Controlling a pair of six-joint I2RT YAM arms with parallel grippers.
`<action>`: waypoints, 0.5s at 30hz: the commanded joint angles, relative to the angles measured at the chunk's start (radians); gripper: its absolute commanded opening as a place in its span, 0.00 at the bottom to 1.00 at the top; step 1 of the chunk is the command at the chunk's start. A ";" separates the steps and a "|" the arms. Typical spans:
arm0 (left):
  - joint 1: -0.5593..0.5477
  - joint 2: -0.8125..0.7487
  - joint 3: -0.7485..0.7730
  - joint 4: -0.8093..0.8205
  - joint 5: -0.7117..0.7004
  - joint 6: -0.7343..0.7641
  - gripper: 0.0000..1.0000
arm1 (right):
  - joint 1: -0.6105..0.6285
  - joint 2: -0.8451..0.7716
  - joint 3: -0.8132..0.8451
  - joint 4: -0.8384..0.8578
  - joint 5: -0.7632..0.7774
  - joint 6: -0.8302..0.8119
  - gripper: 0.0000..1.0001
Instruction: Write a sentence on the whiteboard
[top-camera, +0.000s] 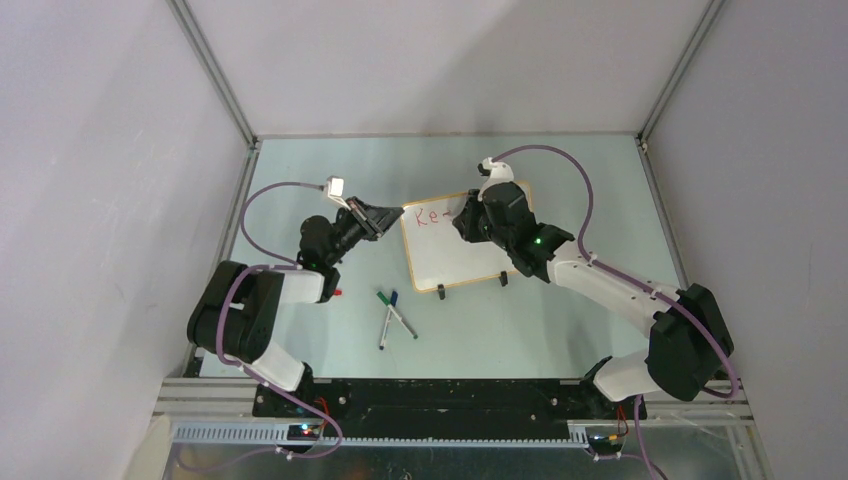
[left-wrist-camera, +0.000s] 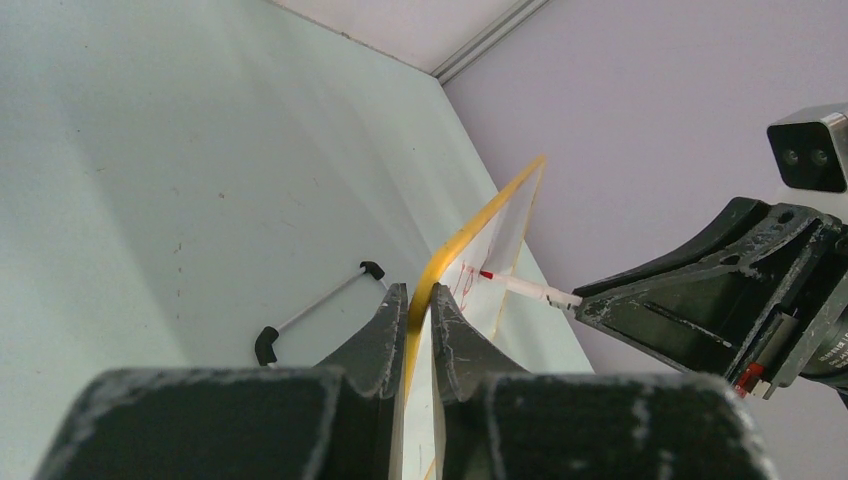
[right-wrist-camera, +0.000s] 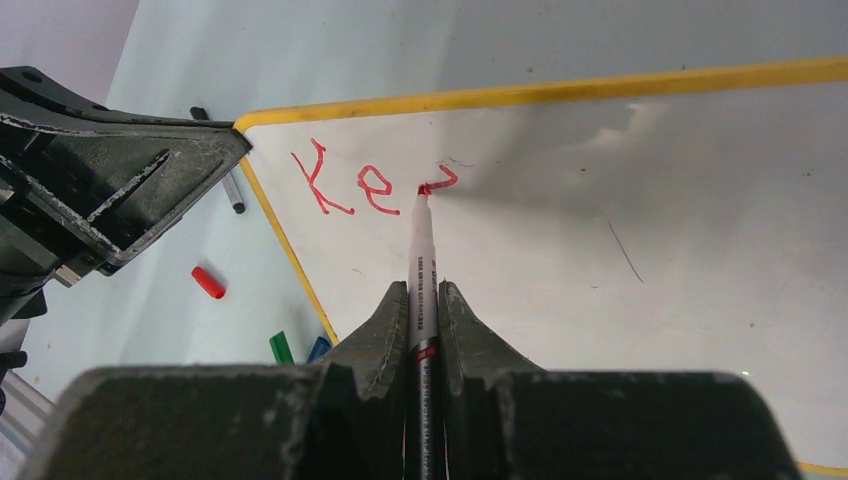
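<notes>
Fingers of my left gripper are clenched on the tan-orange frame of the whiteboard, one on each face. From the top view this grip sits at the board's far left corner. Near my left forearm, a small red cap lies on the pale green table. A little further right, two loose markers lie crossed, one with a green cap and one with a blue. The whiteboard is at the middle of the table, with its two black clip feet along the near edge. On its glossy face the sentence is only begun: a red "K" and "e", then the first stroke of a third letter. My right gripper is closed tight around a red marker, whose barrel runs out between the fingers. The red tip touches the board at that third letter. In the left wrist view the same marker reaches across to the board's face.
</notes>
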 joint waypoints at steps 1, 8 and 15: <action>-0.007 -0.039 0.006 0.017 -0.007 0.021 0.00 | -0.010 -0.036 0.035 0.038 0.019 -0.002 0.00; -0.006 -0.037 0.007 0.016 -0.008 0.021 0.00 | -0.026 -0.032 0.034 0.043 0.023 0.007 0.00; -0.006 -0.036 0.008 0.016 -0.009 0.022 0.00 | -0.028 -0.027 0.035 0.054 0.014 0.007 0.00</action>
